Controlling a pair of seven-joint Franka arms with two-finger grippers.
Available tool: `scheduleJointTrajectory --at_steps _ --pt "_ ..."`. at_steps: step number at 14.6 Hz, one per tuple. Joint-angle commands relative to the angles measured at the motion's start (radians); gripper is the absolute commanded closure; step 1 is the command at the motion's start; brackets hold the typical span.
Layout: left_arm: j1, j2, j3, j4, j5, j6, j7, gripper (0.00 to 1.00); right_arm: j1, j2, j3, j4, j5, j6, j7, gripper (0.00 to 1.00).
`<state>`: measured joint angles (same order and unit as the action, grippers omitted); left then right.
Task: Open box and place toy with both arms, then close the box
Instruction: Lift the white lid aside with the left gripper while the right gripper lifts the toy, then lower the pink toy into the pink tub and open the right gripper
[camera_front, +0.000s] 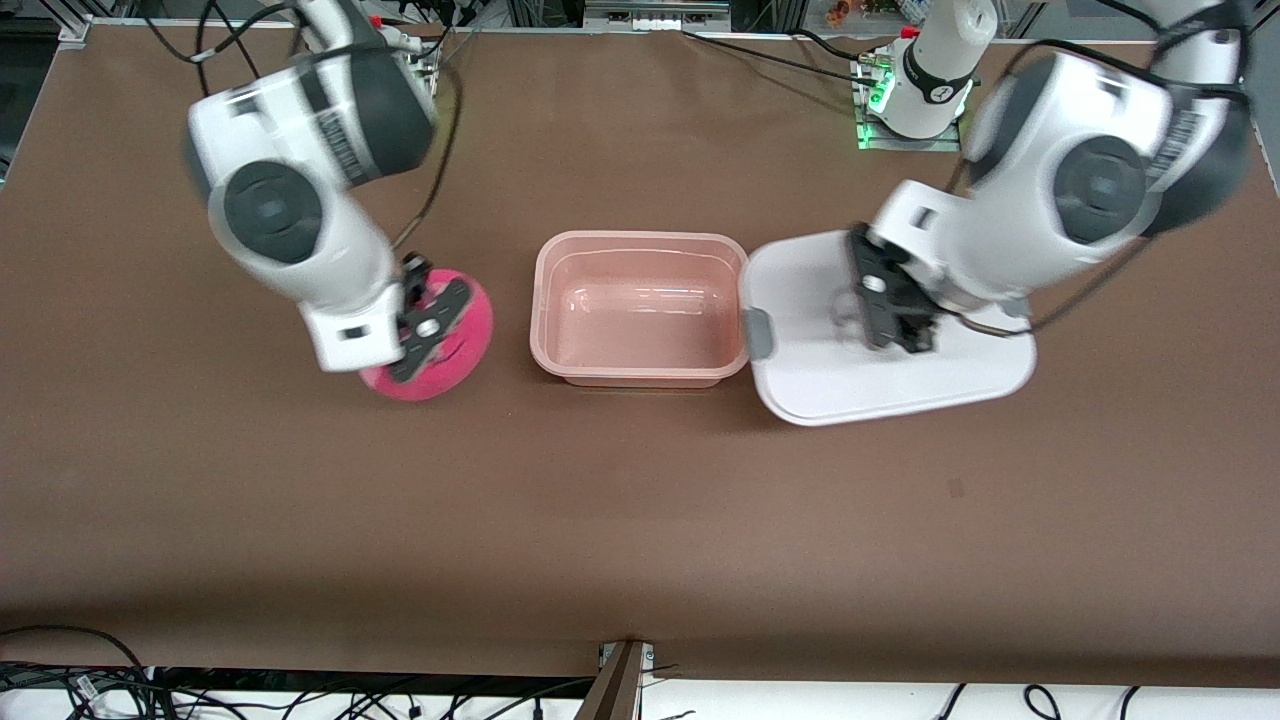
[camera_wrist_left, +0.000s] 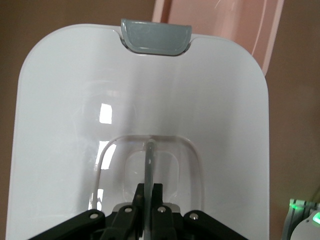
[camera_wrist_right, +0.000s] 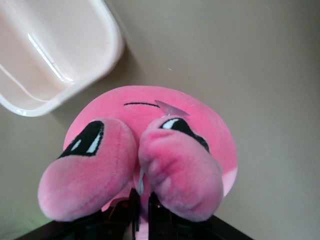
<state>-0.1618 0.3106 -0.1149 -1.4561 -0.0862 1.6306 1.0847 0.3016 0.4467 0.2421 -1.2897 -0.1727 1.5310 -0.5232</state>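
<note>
The box (camera_front: 640, 240), a translucent pink tub, stands open and empty mid-table. Its white lid (camera_front: 800, 380) is off, beside the box toward the left arm's end, a grey clip (camera_front: 757, 333) close to the box's rim. My left gripper (camera_front: 898, 318) is shut on the lid's clear handle (camera_wrist_left: 149, 155); the left wrist view shows the fingers (camera_wrist_left: 159, 196) pinching its thin upright strip. Beside the box toward the right arm's end is the pink plush toy (camera_front: 468, 335). My right gripper (camera_front: 425, 335) is shut on it, pinching plush between two bulges (camera_wrist_right: 142, 200). The toy's black eyes (camera_wrist_right: 85, 140) show.
Bare brown table surrounds the box. The arms' bases and cables (camera_front: 760, 55) run along the table edge farthest from the front camera. More cables (camera_front: 300, 690) lie off the table's nearest edge.
</note>
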Motion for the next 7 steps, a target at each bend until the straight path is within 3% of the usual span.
scheduleJointTrajectory --at_steps 1,7 --pt "0.118 -0.011 -0.017 -0.007 0.009 -0.014 0.095 1.00 0.094 -0.010 -0.003 0.006 -0.037 -0.022 -0.032 1.00" --pt "0.228 0.011 -0.016 -0.012 0.055 -0.012 0.267 1.00 0.209 0.021 -0.003 0.006 -0.077 -0.011 -0.032 1.00"
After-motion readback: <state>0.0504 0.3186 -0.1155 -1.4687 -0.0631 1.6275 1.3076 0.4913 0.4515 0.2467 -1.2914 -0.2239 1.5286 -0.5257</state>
